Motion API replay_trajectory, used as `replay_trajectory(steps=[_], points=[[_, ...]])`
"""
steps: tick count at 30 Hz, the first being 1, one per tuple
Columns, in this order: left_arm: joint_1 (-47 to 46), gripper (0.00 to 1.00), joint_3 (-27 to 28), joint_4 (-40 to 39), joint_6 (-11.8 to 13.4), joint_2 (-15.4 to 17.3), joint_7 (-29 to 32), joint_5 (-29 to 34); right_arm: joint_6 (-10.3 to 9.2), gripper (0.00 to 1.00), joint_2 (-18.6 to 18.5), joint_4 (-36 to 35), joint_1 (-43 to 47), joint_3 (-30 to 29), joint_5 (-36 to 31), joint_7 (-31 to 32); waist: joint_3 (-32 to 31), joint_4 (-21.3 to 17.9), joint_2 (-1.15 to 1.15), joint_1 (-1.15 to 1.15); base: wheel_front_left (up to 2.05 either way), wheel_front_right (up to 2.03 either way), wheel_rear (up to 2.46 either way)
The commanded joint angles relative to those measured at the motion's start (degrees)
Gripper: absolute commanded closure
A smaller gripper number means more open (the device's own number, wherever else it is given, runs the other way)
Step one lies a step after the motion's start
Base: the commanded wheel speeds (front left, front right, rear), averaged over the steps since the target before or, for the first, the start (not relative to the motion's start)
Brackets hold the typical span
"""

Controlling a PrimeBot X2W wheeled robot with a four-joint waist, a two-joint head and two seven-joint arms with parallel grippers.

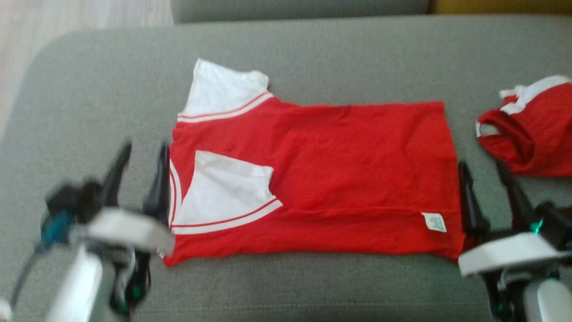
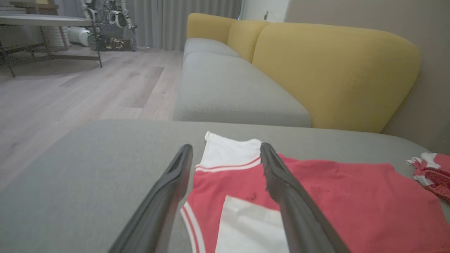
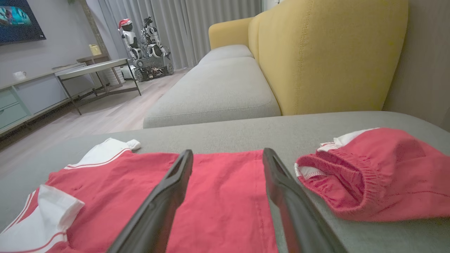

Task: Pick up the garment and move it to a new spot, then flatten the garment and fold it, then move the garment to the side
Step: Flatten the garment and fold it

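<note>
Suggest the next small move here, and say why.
Probably lower the open left gripper and right gripper to pinch the red shirt at its two ends: it lies flat on the grey cushion, nothing is held, and the far white sleeve sticks out unfolded.

Lettering, one entry: a small white tag point(image 1: 433, 222) lies on the red garment point(image 1: 339, 170), close to its hem at the near right corner as seen from the head camera. The tag carries a greenish mark, too blurred and small to read.

Wall screen point(image 3: 17, 19): a coloured picture, no lettering legible.

Nothing can be read anywhere here.
</note>
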Motion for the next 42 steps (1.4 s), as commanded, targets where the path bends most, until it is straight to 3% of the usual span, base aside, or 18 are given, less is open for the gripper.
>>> replay_trajectory(steps=[1, 9, 16, 28, 42], points=[[-6.8, 0.0, 2.2, -1.7, -0.8, 1.5, 0.6, -0.1, -0.04, 0.0, -0.7, -2.9, -4.4, 0.9, -0.2, -0.1, 3.9, 0.5, 0.0, 0.0, 0.0, 0.0, 0.0], [-28.0, 0.0, 2.2, 5.6, -6.7, 3.3, 6.6, -3.1, -0.04, 0.0, -0.6, -4.1, -11.8, 1.2, -1.0, -1.4, 14.5, -0.1, 0.0, 0.0, 0.0, 0.0, 0.0], [-43.0, 0.0, 1.7, 19.1, -10.6, 4.5, 11.8, -7.3, -0.04, 0.0, -0.2, -3.1, -15.4, 2.4, -1.4, -2.2, 19.8, -2.1, 0.0, 0.0, 0.0, 0.0, 0.0], [-55.0, 0.0, -0.7, 42.1, -12.1, 10.5, 13.6, -10.9, -0.04, 0.0, 0.4, 0.4, -19.1, 5.7, 0.1, -4.4, 23.8, -9.9, 0.0, 0.0, 0.0, 0.0, 0.0], [-55.8, 0.0, -9.0, 50.6, -12.2, 14.7, 19.9, -18.1, -0.04, 0.0, 0.6, 1.5, -19.5, 5.1, 1.5, -5.1, 24.6, -12.1, 0.0, 0.0, 0.0, 0.0, 0.0]])
